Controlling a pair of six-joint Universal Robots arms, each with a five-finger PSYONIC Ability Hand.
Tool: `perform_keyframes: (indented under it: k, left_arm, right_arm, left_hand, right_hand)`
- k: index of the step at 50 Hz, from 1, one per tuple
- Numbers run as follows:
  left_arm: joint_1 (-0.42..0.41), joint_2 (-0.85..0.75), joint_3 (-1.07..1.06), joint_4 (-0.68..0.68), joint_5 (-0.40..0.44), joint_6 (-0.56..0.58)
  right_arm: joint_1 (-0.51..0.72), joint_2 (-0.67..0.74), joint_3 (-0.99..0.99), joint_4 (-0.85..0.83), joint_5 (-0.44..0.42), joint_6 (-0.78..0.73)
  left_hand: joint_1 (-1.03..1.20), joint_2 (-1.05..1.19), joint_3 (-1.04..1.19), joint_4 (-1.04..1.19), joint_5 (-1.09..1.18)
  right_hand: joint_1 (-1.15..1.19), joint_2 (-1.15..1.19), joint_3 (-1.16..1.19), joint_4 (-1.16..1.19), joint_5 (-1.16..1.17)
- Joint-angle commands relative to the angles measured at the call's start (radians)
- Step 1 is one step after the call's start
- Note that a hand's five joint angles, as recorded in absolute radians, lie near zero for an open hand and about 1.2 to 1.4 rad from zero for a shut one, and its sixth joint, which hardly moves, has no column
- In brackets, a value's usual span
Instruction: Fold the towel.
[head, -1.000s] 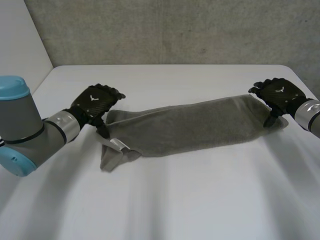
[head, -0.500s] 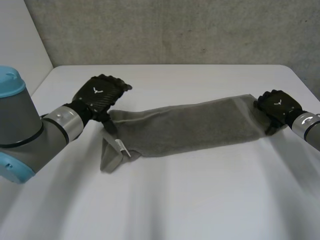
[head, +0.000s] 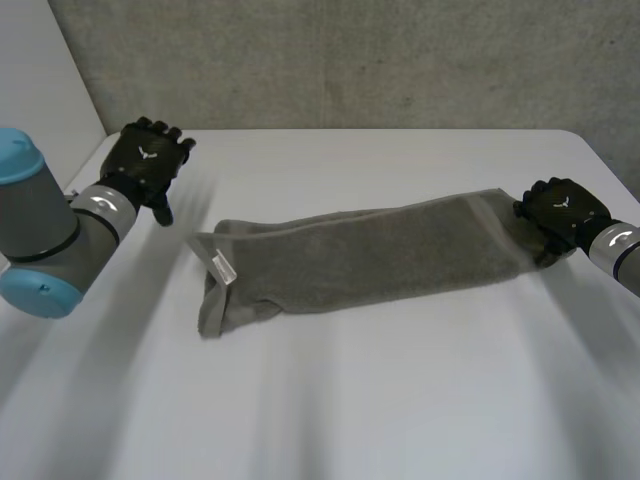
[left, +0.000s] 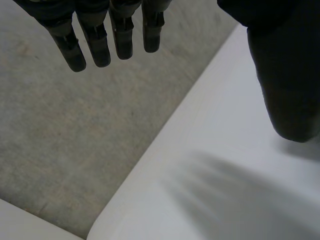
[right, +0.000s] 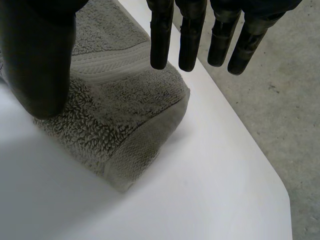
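A grey towel (head: 360, 255), folded into a long strip, lies across the white table (head: 400, 400), with a white tag (head: 222, 268) at its left end. My left hand (head: 148, 160) hovers open well left of and behind that end, touching nothing. In the left wrist view its straight fingers (left: 100, 45) hang over the table's corner. My right hand (head: 560, 208) sits at the towel's right end. In the right wrist view the towel's corner (right: 115, 125) lies below the straight fingers (right: 190, 35) and beside the thumb (right: 40, 60), with no pinch on it.
The table's right edge (right: 240, 150) runs close beside the towel's right end, with grey floor (right: 280, 100) beyond. The table's far left corner (left: 150, 175) and floor (left: 75, 125) lie under my left hand. A concrete wall (head: 350, 60) stands behind.
My left hand has let go of the towel's left end and drawn back to the far left. The left end has settled on the table. My right hand has stayed at the right end.
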Motion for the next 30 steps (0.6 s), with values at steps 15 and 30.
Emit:
perform_keyframes:
  k: [15,30]
  left_arm:
    - [-0.203,0.216,-0.304,-0.159,0.072,-0.268]
    - [-0.217,0.146,-0.362,-0.051,-0.083,-0.253]
  right_arm:
    - [-0.004,-0.005,0.013,0.000,0.002,0.001]
    - [0.002,-0.002,0.020,-0.006,0.004,-0.002]
  left_hand:
    - [-0.095,-0.048,-0.050,-0.056,-0.044]
    - [0.102,0.149,-0.050,-0.056,0.153]
  right_hand:
    - [0.003,0.007,-0.035,-0.058,-0.008]
    - [0.009,0.012,-0.035,-0.058,-0.002]
